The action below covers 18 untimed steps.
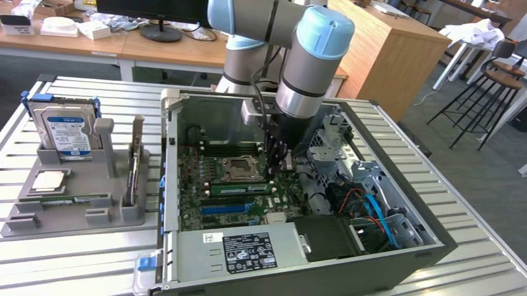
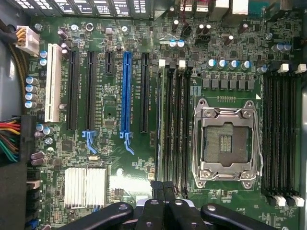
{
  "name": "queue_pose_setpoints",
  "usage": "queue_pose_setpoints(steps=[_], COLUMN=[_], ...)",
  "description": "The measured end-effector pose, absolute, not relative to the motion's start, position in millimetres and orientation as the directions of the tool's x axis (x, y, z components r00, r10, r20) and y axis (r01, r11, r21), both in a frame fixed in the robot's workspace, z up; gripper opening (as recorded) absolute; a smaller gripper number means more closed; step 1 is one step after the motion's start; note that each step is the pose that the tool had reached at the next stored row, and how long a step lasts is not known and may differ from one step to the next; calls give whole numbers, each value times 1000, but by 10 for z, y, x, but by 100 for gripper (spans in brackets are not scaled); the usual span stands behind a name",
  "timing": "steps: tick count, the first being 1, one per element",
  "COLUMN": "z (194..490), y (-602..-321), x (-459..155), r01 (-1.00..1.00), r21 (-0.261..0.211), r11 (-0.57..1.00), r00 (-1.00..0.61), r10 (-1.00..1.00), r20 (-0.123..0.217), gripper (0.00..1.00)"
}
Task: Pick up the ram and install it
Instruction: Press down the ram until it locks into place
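Where black memory slots ran beside CPU socket, ram stood on edge in one slot, inside open computer case on table. Hand hung above slots' end, fingers pressed together (contact with ram unclear).

Legible text: none. Labels and lettering seen:

1. Hard drive, upright in the grey holder at the exterior view's left. White-and-blue label on its face; print too small to read.
2. Power supply, silver box. Black label with rows of white print and marks, and beside it a small white sticker. Neither can be read.
3. Motherboard. Fine white printed lettering beside the blue slot and the black slots; characters cannot be made out.
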State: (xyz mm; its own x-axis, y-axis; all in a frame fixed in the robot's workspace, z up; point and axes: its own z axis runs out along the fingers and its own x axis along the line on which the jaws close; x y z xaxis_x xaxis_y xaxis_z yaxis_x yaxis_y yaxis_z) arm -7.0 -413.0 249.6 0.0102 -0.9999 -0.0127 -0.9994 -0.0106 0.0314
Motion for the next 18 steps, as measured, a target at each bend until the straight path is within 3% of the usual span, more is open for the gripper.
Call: queue_pose_setpoints(steps=[18], z=[2456], y=[-4130], x=[-3], r01=[-999], r21=[31], r11=[-11], r00=[10], r10=[-1000], r20=[-13], gripper=[10])
